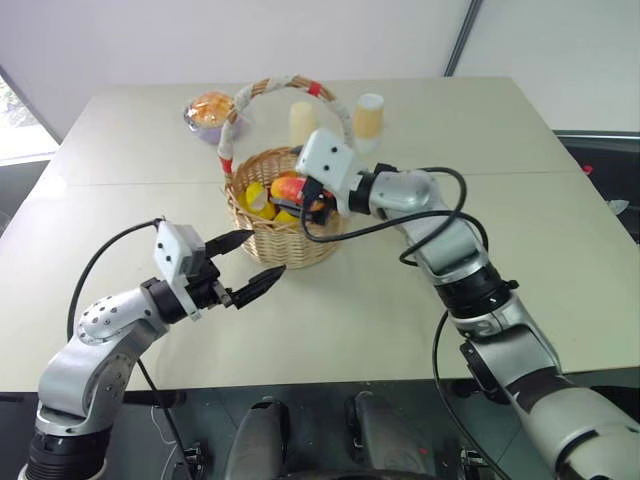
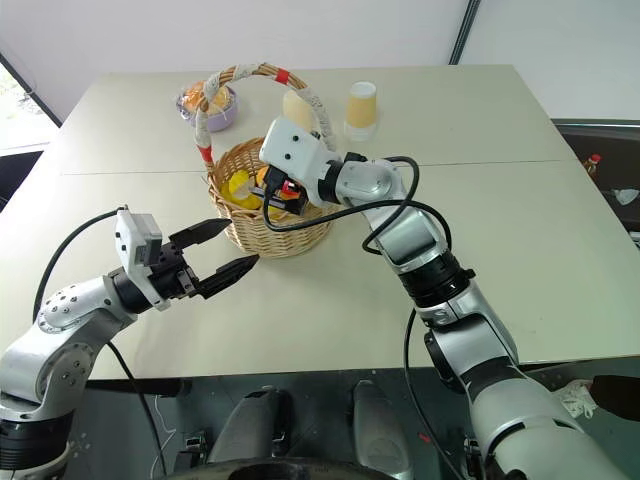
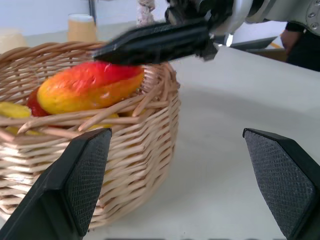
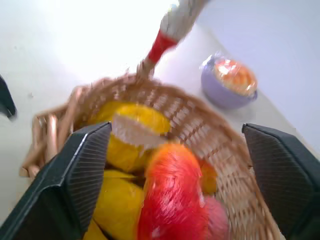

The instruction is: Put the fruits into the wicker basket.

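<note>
The wicker basket (image 1: 285, 245) stands mid-table, its white handle with red bands (image 1: 275, 88) arching over it. Inside lie the red-and-yellow mango (image 4: 170, 195) on top, the yellow banana (image 4: 125, 145) under it, and a bit of pink peach (image 4: 215, 220) beside the mango. My right gripper (image 1: 315, 196) hovers level over the basket's right rim, open, with the mango lying loose between and below its fingers. My left gripper (image 1: 262, 256) is open and empty, just in front of the basket's near-left wall and pointing at it.
A purple bowl with an orange top (image 1: 210, 112) sits behind the basket to the left. Two pale yellow cylinders (image 1: 303, 122) (image 1: 369, 115) stand behind it. The table's front edge (image 1: 300, 385) runs close under my arms.
</note>
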